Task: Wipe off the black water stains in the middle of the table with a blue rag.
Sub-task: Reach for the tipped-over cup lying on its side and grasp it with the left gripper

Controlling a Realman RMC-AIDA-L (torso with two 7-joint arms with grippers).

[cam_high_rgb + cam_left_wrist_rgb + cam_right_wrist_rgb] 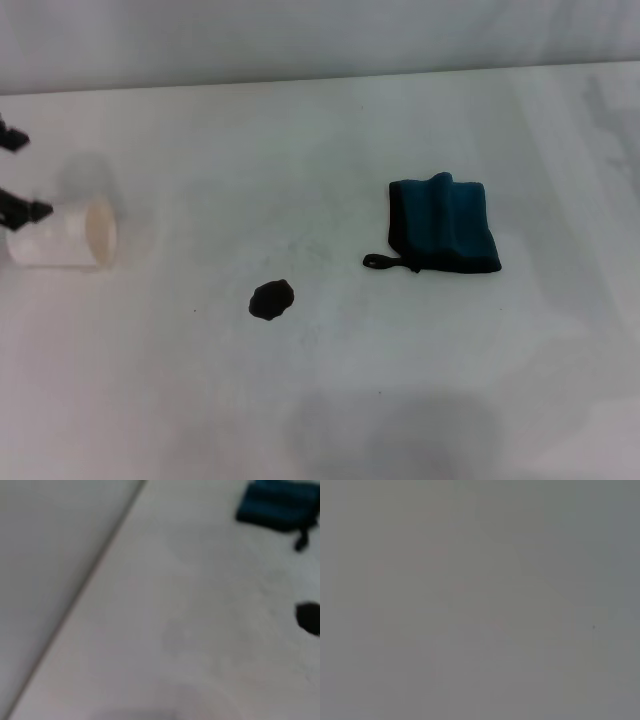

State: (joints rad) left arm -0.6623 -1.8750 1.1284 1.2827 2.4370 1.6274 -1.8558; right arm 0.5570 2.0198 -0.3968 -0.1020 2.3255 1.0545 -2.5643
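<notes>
The black water stains [271,299] are one small dark blob near the middle of the white table [330,400]; the left wrist view catches the blob [310,617] at its edge. The blue rag [445,223] lies folded to the right of the blob, its black loop pointing toward it, and appears again in the left wrist view [277,502]. My left gripper [15,172] is at the far left edge, well away from both, open, with its two black fingertips spread apart. My right gripper is out of view; its wrist view is plain grey.
A white paper cup [62,236] lies on its side at the far left, lower than the nearer fingertip of the left gripper. The table's back edge meets a grey wall [300,40].
</notes>
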